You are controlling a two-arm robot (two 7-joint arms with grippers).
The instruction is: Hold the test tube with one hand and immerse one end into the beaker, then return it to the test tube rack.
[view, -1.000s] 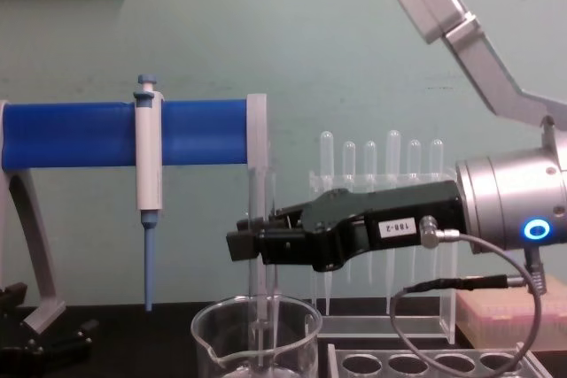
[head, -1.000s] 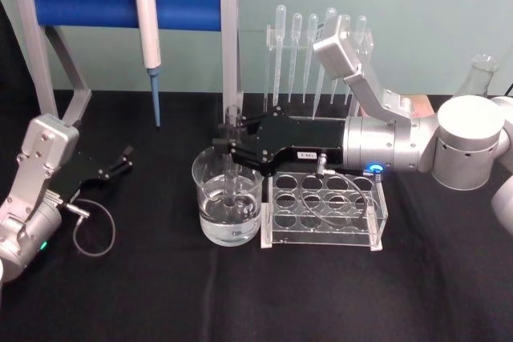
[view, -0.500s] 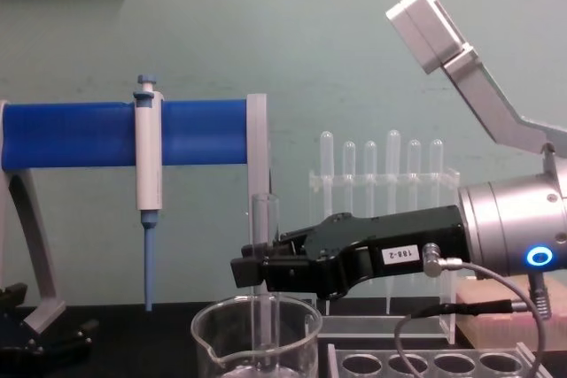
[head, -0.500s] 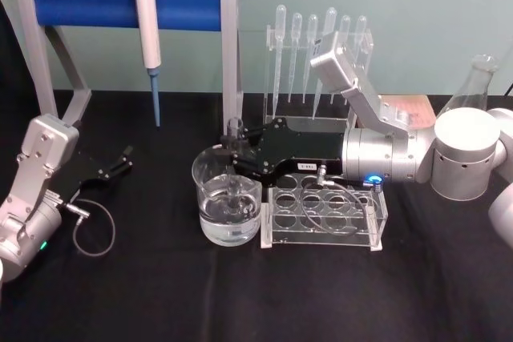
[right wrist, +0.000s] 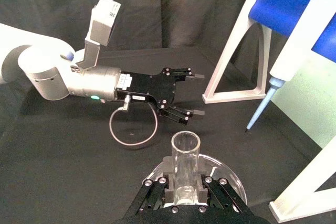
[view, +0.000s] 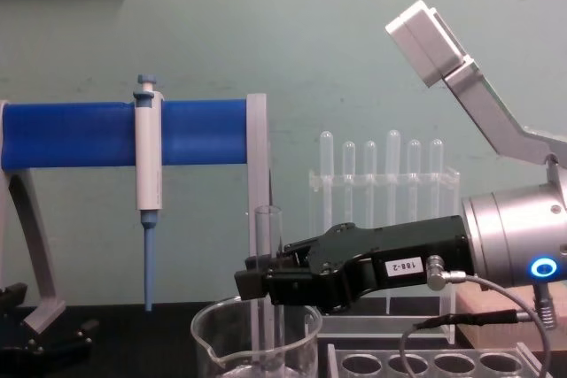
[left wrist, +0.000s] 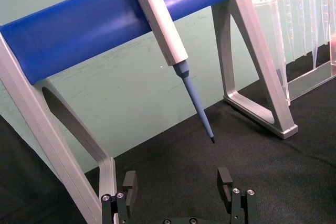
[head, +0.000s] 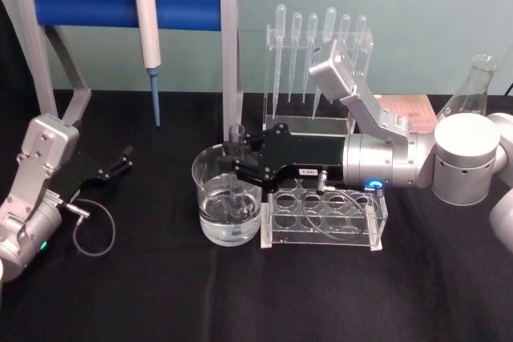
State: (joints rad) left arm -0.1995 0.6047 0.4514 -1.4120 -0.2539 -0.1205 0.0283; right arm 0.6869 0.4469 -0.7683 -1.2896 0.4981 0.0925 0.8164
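Head view: a long clear glass test tube (head: 236,140) is held upright, clenched by the black two-fingered right gripper (head: 233,167), its lower end inside the wide clear glass beaker (head: 228,226). The left gripper (head: 122,159) is parked far left, fingers spread.

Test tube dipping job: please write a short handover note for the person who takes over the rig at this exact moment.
Right gripper: shut on the test tube, holding it upright over the beaker.
Left gripper: open, parked low at the left of the table.
Test tube: open rim up, lower end inside the beaker, seemingly in the water.
Test tube rack: right beside the beaker, under the right arm.
Done: tube picked up and lowered into the beaker.
Left: lift the tube out, set it in a rack hole, release.
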